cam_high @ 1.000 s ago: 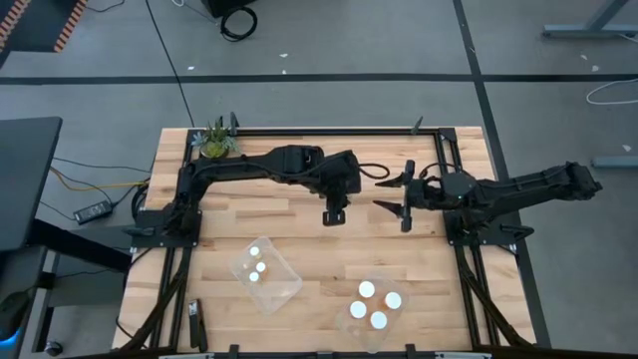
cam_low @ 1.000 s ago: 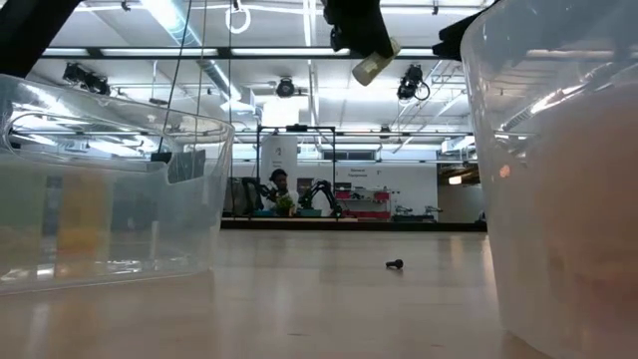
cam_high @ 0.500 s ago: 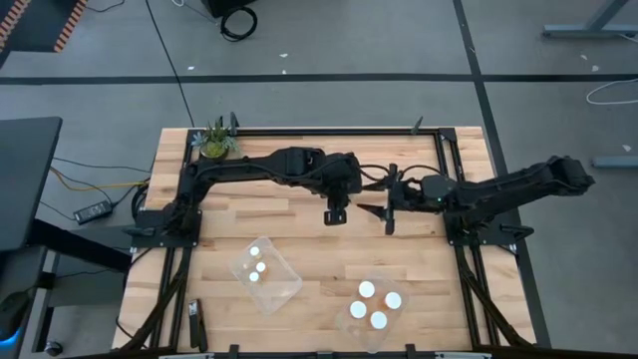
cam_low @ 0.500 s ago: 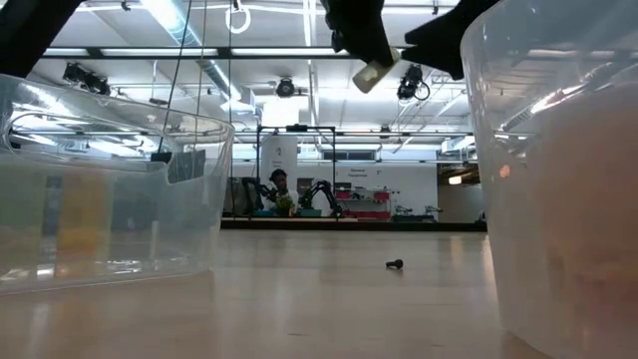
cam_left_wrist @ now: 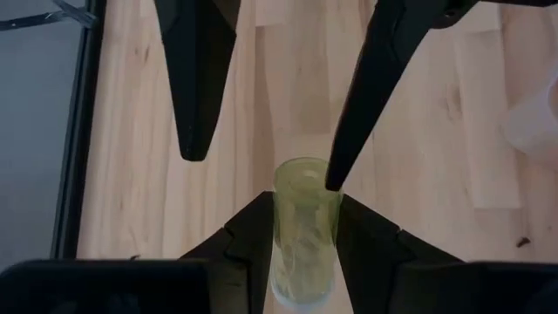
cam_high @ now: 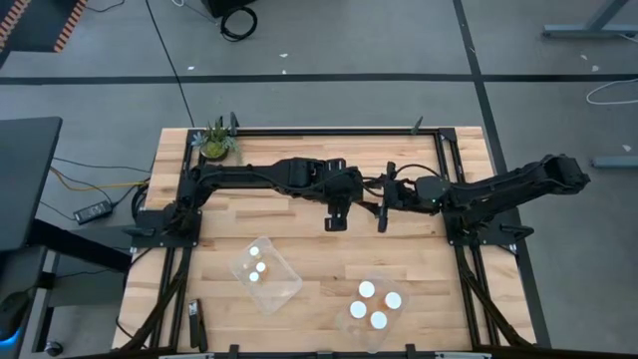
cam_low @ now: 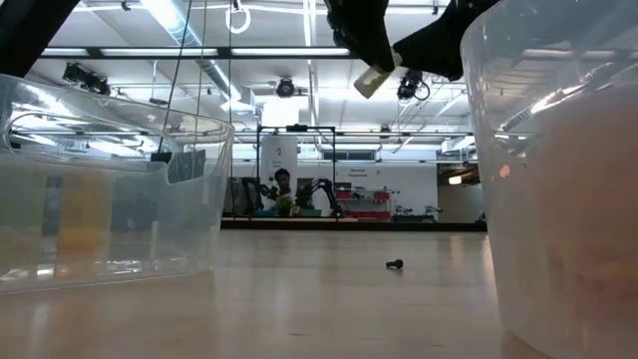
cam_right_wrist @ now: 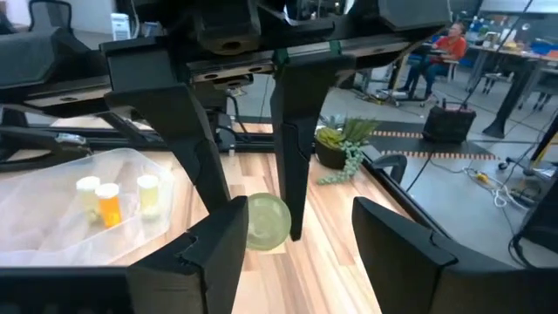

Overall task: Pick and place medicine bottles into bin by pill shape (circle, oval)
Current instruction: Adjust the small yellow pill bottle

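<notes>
arms [cam_high: 259, 176]: 2, matte black | fingers [cam_left_wrist: 193, 78]: long, tapered — black | cables: black — looped

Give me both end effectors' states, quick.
Left end effector: shut on the small pale translucent bottle.
Right end effector: open, fingers either side of that bottle, not gripping.

The two arms were met above the middle of the table [cam_high: 309, 249], the left gripper [cam_high: 336, 219] just left of the right gripper [cam_high: 383, 211]. A bottle [cam_left_wrist: 304, 228] was held between the left gripper's fingers, above the tabletop. Nearer, two tubs were set: the left tub [cam_high: 265, 274] with three bottles inside, the right tub [cam_high: 374, 309] with four. A plant [cam_high: 215, 143] was placed at the far left corner.
</notes>
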